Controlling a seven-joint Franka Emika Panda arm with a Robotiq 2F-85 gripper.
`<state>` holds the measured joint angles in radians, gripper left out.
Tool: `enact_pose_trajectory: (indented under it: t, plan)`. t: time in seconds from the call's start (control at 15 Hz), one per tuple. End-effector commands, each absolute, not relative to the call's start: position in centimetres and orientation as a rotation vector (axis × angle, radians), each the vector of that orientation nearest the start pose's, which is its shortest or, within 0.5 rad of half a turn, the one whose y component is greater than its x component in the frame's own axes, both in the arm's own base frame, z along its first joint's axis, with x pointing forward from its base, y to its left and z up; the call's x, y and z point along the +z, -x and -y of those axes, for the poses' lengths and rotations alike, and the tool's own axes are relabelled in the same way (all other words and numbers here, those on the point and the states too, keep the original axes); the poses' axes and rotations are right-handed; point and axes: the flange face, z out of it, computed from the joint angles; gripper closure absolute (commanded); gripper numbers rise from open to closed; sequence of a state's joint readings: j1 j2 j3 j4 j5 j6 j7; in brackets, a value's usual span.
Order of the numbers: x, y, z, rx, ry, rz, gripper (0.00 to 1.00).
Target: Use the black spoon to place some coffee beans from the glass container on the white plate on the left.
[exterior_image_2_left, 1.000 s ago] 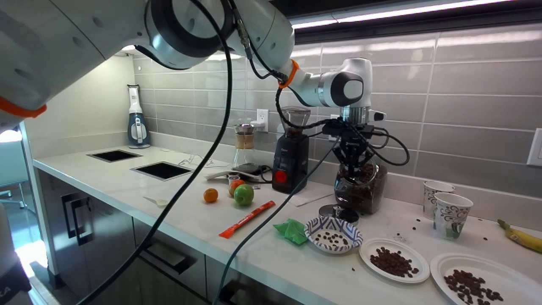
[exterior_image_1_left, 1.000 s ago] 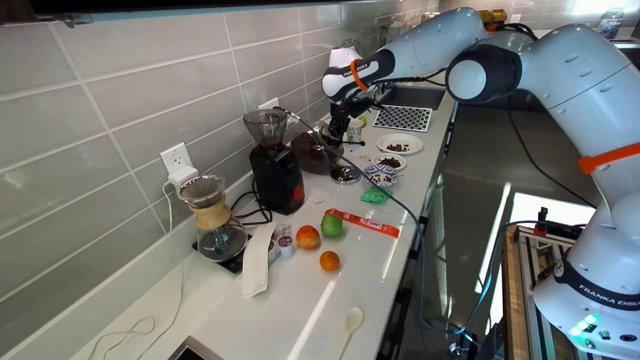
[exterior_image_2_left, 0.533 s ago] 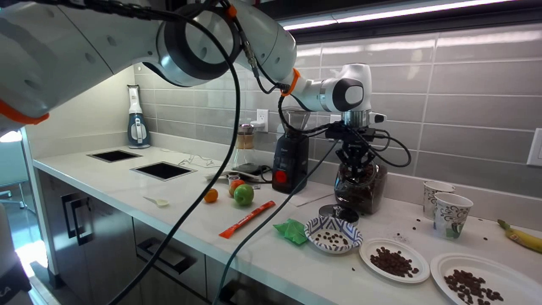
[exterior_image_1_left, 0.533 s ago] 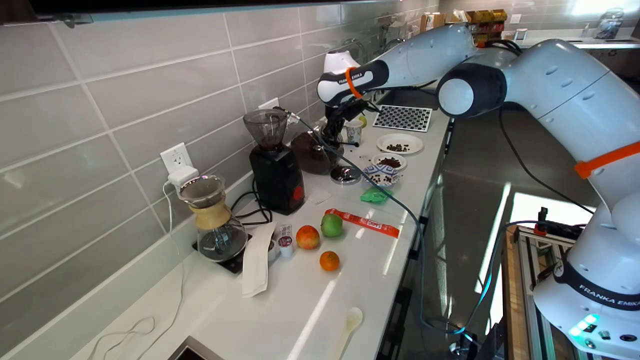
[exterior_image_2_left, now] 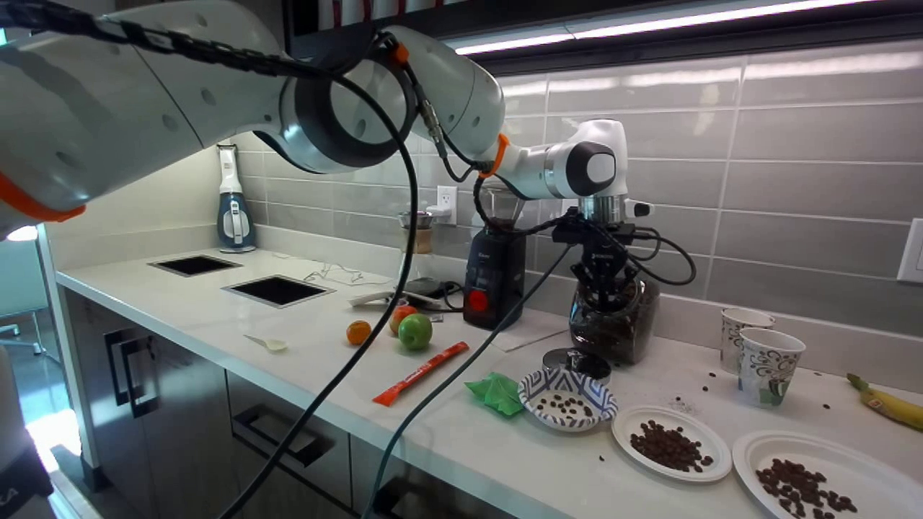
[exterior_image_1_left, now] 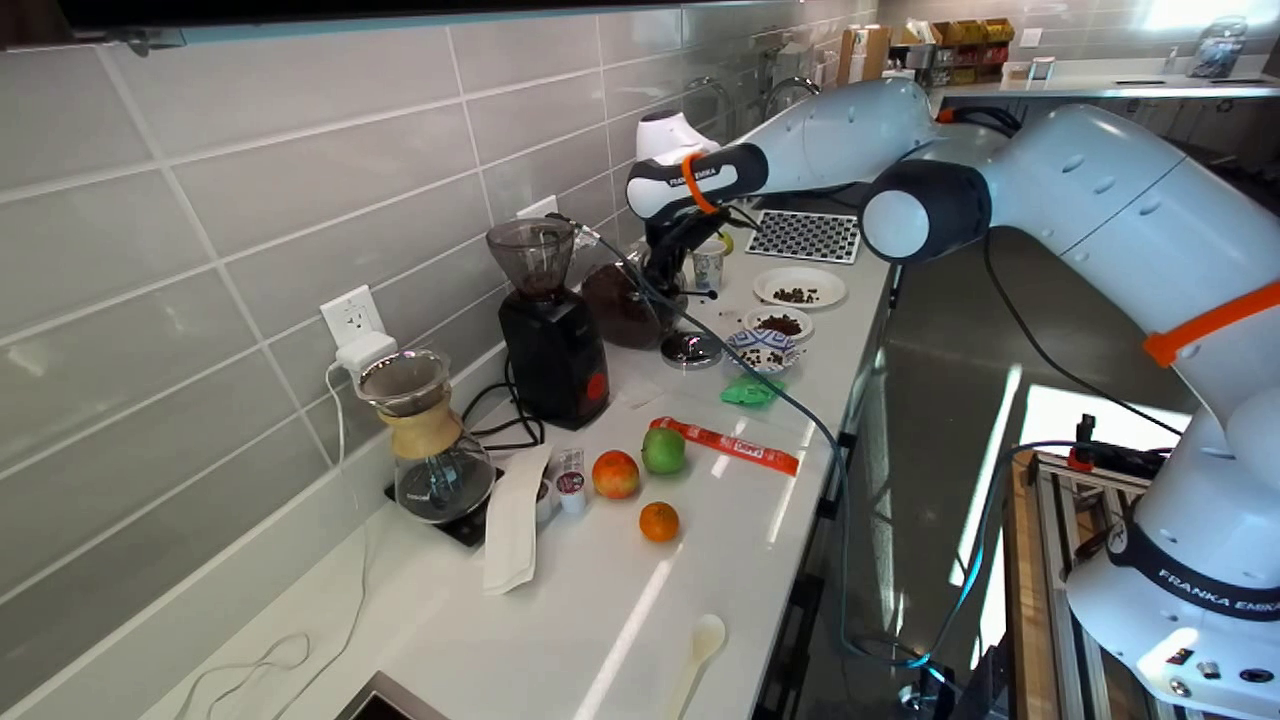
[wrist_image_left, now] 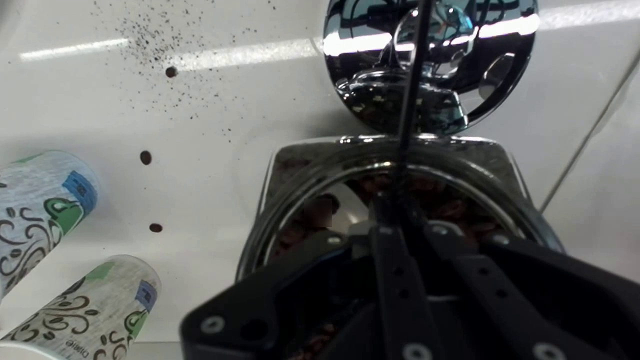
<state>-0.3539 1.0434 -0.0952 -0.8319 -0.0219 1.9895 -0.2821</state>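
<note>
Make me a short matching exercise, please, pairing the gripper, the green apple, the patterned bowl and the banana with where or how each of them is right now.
1. gripper
2. green apple
3. patterned bowl
4. banana

A. beside the red-orange fruit
B. yellow, cut off by the right edge of an exterior view
C. shut on the black spoon, at the mouth of the glass container
D. blue and white, next to the crumpled green wrapper

Right pairs: 1-C; 2-A; 3-D; 4-B

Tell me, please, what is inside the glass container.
Dark brown coffee beans show through the mouth of the glass container, plus a pale patch I cannot identify. The pincer covers much of the opening, hiding whatever lies beneath.
</note>
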Motion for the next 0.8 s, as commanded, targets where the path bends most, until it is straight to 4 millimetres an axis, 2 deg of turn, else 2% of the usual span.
enact_pose_trajectory:
  t: [0.0, 0.27, 0.73]
  plan:
    - [28.1, -74.2, 31.6, -0.046, 3.252, -0.222, 0.99]
    - [28.2, -74.3, 31.7, -0.047, 3.188, -0.286, 0.99]
    - [29.5, -74.4, 32.7, -0.193, 3.037, -0.523, 0.99]
